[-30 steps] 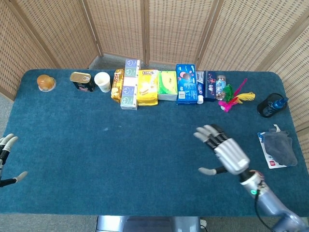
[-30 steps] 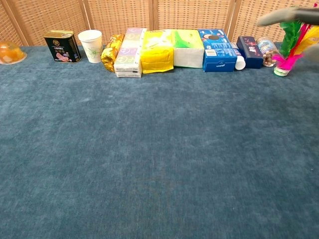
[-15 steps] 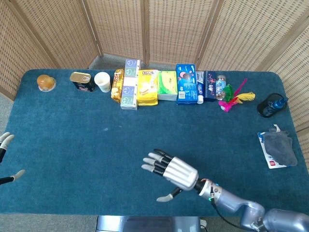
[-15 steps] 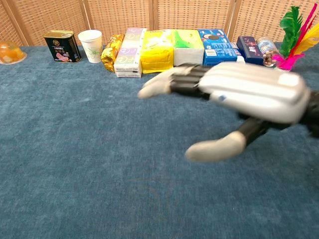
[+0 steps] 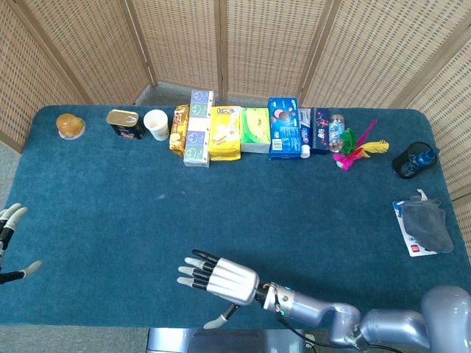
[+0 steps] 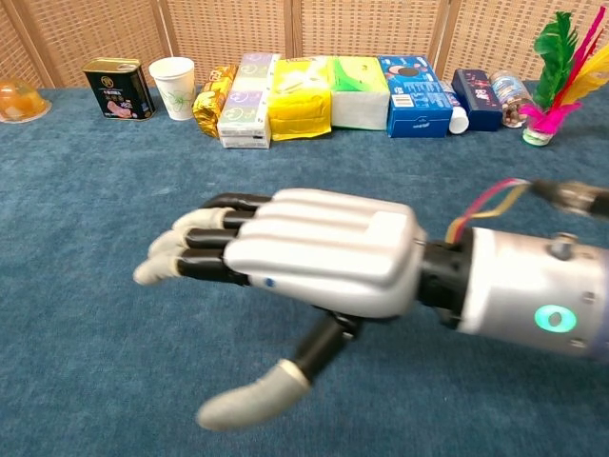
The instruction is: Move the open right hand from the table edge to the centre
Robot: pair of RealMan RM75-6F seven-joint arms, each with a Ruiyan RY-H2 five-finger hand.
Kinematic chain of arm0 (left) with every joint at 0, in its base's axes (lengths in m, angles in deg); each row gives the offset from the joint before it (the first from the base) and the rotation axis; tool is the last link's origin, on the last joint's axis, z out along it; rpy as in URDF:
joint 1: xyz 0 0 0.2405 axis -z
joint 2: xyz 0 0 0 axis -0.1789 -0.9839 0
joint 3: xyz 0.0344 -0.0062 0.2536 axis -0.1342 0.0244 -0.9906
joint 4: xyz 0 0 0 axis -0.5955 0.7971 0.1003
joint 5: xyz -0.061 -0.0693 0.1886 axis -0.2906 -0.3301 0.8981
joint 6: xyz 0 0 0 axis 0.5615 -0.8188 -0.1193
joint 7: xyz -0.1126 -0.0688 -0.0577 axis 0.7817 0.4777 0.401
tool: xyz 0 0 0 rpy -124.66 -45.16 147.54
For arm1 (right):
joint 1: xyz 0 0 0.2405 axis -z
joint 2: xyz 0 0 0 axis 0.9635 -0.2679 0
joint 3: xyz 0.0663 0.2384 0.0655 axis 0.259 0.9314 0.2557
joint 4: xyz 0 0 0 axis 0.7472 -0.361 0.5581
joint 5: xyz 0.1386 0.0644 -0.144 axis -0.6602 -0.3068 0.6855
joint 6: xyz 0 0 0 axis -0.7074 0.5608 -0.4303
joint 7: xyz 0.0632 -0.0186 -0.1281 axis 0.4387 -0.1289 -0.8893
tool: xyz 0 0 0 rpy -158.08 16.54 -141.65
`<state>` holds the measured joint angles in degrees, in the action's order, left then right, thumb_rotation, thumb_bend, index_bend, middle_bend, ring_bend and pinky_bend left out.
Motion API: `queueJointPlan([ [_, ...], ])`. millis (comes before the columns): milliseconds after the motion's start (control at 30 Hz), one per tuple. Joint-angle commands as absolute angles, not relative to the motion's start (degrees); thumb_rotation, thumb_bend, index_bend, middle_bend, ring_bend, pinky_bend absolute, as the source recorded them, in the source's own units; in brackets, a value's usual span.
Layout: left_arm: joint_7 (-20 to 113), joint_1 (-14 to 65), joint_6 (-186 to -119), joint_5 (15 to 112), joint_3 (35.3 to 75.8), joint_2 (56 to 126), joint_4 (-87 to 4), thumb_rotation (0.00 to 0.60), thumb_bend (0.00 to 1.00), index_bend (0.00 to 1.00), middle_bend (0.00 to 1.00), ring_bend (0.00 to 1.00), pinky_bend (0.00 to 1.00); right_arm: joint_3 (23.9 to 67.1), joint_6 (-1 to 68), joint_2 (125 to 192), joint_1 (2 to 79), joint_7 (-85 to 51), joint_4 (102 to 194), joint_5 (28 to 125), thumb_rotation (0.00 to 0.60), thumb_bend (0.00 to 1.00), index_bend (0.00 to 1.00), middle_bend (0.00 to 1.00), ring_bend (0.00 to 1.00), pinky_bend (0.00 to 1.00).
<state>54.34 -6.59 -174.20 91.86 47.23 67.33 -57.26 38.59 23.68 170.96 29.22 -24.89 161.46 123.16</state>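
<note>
Right robot hand (image 5: 221, 279) spread above table (image 5: 110, 213), labels unreadable

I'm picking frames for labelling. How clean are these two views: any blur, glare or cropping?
Head view: even light, sharp; the right hand is crisp, the left hand is cut by the frame's left edge. Chest view: the right hand fills the frame, a little soft at the fingertips, but the boxes behind read clearly. No strong glare in either.

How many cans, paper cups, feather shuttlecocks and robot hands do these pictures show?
Can: 1
Paper cup: 1
Feather shuttlecock: 1
Robot hands: 2, the left hand and the right hand
Total: 5
</note>
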Motion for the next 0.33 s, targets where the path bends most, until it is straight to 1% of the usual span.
queueJointPlan([
  [33,54.2,-6.5,-174.1,91.9,47.2,67.4,-57.2,0.544,0.03,0.0,0.0,0.0,0.0,39.9,23.1,172.5,28.1,-25.2,160.5,121.3,0.0,0.0,0.08,0.0,0.0,0.0],
  [333,54.8,-6.6,-174.1,91.8,47.1,67.2,-57.1,0.54,0.03,0.0,0.0,0.0,0.0,39.8,25.4,173.3,27.6,-26.4,159.7,119.9,0.0,0.0,0.08,0.0,0.0,0.0],
])
